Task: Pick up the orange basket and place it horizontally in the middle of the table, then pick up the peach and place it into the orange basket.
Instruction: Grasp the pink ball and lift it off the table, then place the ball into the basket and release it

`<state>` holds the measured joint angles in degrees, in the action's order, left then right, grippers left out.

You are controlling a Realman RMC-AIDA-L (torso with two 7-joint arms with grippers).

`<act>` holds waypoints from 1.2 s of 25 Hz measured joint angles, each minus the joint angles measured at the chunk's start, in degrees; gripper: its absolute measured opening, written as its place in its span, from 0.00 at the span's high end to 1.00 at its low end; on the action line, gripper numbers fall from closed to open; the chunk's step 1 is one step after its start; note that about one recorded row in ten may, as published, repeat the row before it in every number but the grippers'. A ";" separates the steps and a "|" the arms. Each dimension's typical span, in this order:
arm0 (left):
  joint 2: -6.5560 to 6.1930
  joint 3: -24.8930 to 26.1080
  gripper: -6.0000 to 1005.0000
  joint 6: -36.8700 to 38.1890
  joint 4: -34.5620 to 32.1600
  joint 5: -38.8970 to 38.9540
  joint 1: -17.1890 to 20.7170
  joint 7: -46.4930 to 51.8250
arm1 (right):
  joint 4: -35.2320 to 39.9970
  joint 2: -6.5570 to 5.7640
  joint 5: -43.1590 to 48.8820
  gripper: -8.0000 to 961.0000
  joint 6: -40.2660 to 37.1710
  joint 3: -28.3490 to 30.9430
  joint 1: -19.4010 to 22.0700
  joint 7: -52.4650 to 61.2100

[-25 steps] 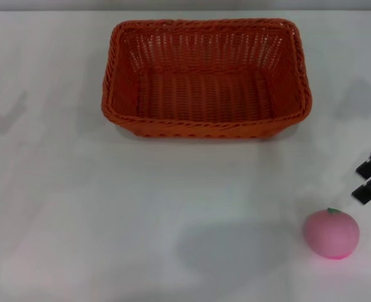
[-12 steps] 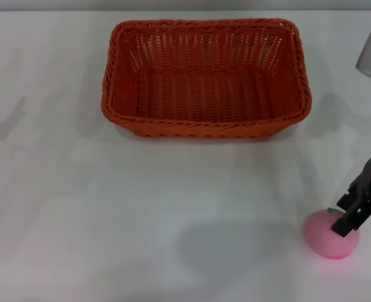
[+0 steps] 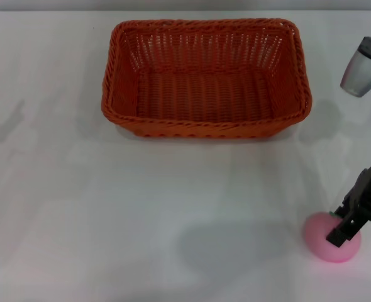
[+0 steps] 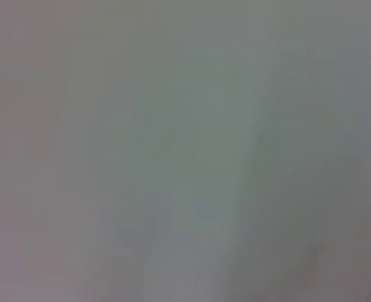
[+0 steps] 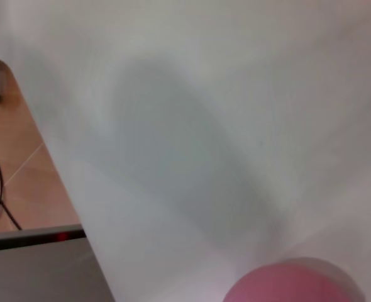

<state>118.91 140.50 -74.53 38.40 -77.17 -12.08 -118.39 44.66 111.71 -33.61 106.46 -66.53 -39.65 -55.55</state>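
The orange basket stands empty and crosswise at the far middle of the white table. The pink peach lies near the front right corner. My right gripper has come down from the right onto the peach; its black fingers stand apart over the peach's right side and hide part of it. The right wrist view shows the peach close by, at the picture's edge. My left gripper is out of view; its wrist view shows only blurred white surface.
A grey part of my right arm hangs over the table's far right, beside the basket. In the right wrist view the table's edge runs past wooden floor with a black cable.
My right gripper has moved down and forward from the right edge onto the peach, now covering its right side. The grey arm part has come into view. Basket and peach have not moved.
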 joint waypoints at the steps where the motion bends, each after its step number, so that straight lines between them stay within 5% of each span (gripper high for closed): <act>1: 0.00 0.00 0.14 0.00 0.00 0.00 0.02 0.00 | -0.34 0.04 0.01 0.21 -0.01 -0.14 -0.05 -0.20; 17: 0.09 0.04 0.14 -0.23 0.00 0.51 0.80 0.00 | 0.04 1.26 -3.87 0.63 2.99 -0.42 -1.12 -5.96; 30: 0.09 0.13 0.14 -1.67 0.26 1.59 1.64 0.52 | 3.88 -4.10 -36.22 0.78 3.51 -11.66 -4.50 -10.09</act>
<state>119.00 140.63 -76.21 38.67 -75.59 -10.45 -117.87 48.54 107.60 -69.83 109.97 -78.19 -44.15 -65.64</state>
